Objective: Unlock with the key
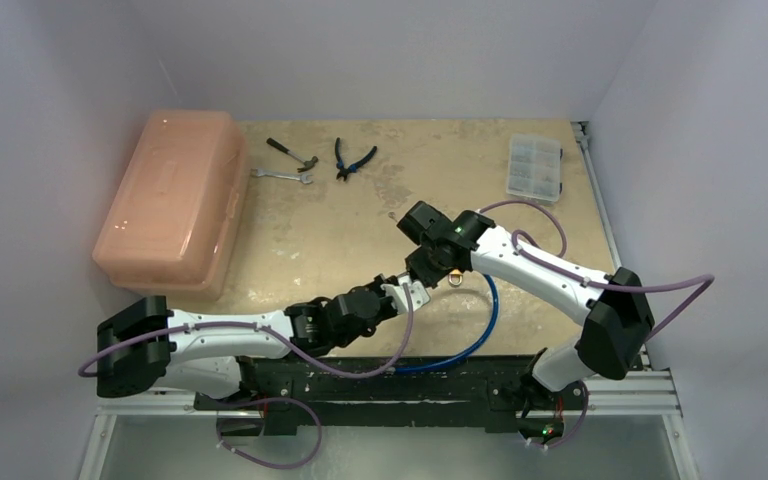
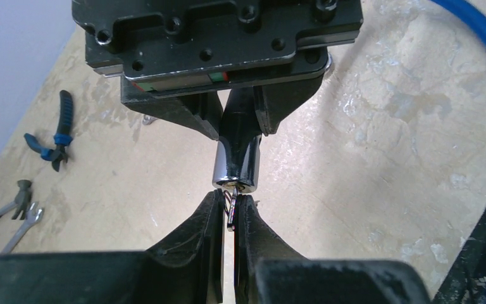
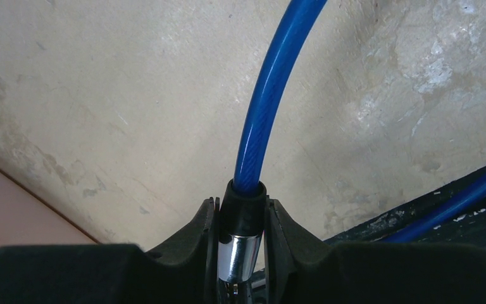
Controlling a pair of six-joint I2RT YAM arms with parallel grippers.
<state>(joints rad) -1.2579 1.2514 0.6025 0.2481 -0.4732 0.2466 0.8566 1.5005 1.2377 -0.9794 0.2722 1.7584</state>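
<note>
The key (image 2: 232, 212) is a thin silvery blade, and my left gripper (image 2: 231, 197) is shut on it. Its tip sits in the end of a chrome lock barrel (image 2: 237, 161). My right gripper (image 3: 242, 204) is shut on that barrel (image 3: 235, 256) and its black collar. A blue cable (image 3: 266, 95) runs out of the collar. From above, the left gripper (image 1: 412, 292) and right gripper (image 1: 430, 262) meet nose to nose at the table's middle. The blue cable (image 1: 480, 335) loops toward the near edge. A small padlock lies by the grippers.
A pink plastic box (image 1: 170, 200) fills the far left. A hammer (image 1: 292, 153), a wrench (image 1: 282, 176) and blue-handled pliers (image 1: 353, 160) lie at the back. A clear compartment case (image 1: 535, 166) sits at the back right. White walls enclose the table.
</note>
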